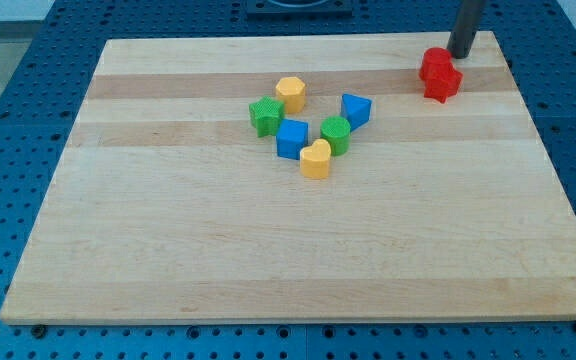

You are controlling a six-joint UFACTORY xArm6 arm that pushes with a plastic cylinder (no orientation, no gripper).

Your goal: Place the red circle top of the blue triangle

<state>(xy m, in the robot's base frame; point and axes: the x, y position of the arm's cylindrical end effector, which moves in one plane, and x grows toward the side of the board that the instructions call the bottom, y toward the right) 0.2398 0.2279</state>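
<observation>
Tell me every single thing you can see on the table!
red blocks: two, red, touching, near the view's top right; which is the circle I cannot tell
blue triangle: one, blue, right side of the middle cluster
blue cube: one, blue, centre of the cluster
green blocks: two, green, one left of the cluster, the other right of the blue cube
yellow blocks: two, yellow, one at the cluster's top, the other at its bottom
wooden board: one, light wood
my tip: one, dark rod, just above the red blocks
</observation>
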